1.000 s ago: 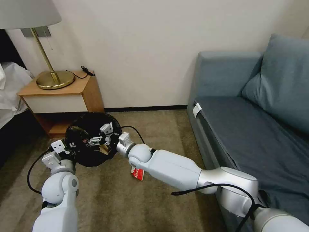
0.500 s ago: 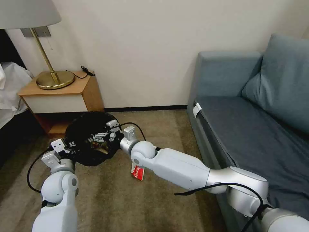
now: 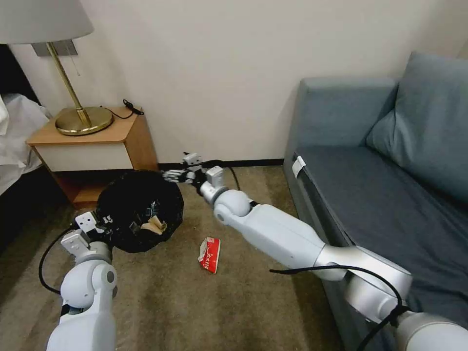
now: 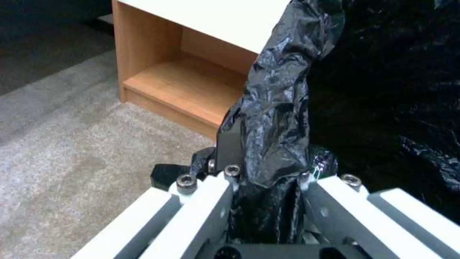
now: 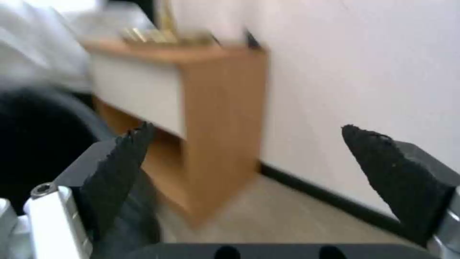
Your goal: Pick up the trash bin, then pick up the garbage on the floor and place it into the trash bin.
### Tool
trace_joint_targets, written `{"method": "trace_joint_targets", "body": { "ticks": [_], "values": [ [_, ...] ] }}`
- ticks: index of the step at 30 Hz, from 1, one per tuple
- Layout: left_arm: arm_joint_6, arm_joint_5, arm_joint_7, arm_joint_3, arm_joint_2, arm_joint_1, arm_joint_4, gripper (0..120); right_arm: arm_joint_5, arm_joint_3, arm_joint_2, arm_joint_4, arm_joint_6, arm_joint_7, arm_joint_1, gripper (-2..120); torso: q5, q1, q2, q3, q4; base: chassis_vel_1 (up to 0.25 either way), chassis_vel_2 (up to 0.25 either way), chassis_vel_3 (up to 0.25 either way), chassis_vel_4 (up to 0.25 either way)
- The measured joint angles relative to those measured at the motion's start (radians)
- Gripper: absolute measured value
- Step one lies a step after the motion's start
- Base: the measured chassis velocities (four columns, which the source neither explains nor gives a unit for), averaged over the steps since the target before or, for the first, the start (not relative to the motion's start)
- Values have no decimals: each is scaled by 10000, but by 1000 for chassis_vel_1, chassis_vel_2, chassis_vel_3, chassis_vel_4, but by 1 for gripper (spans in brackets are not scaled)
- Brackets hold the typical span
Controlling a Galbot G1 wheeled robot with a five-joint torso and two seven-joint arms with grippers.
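The left gripper [image 4: 268, 187] is clamping the bin [image 3: 139, 209] by its bagged rim, brown paper [image 3: 155, 225] lying inside. The red wrapper [image 3: 209, 254] is waiting on the carpet. Beyond, the right gripper [image 3: 178, 174] is hovering, fingers apart, empty.

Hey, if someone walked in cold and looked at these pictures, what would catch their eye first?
Probably the trash bin, lined with a black bag, held up off the carpet by the left gripper, which is clamped on the bag at the rim, beside the wooden nightstand. Next, the right gripper, open and empty, hangs just past the bin's far edge near the wall. A red-and-white wrapper lies on the carpet between the arms.
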Motion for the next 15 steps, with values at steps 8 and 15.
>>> {"method": "trace_joint_targets", "body": {
  "ticks": [8, 15],
  "values": [
    [-8, -83, 11, -88, 32, 142, -160, 1, -1145, 615, 9, -1612, -737, 393, -730, 100, -1, 0, 1, 0, 0, 0, 0, 0, 0],
    [1, -112, 9, -166, 37, 291, -318, 1, -1625, 1594, 556, -2639, -830, -100, -1583, 100, 0, 0, 1, 0, 1, 0, 0, 0, 0]
  ]
}}
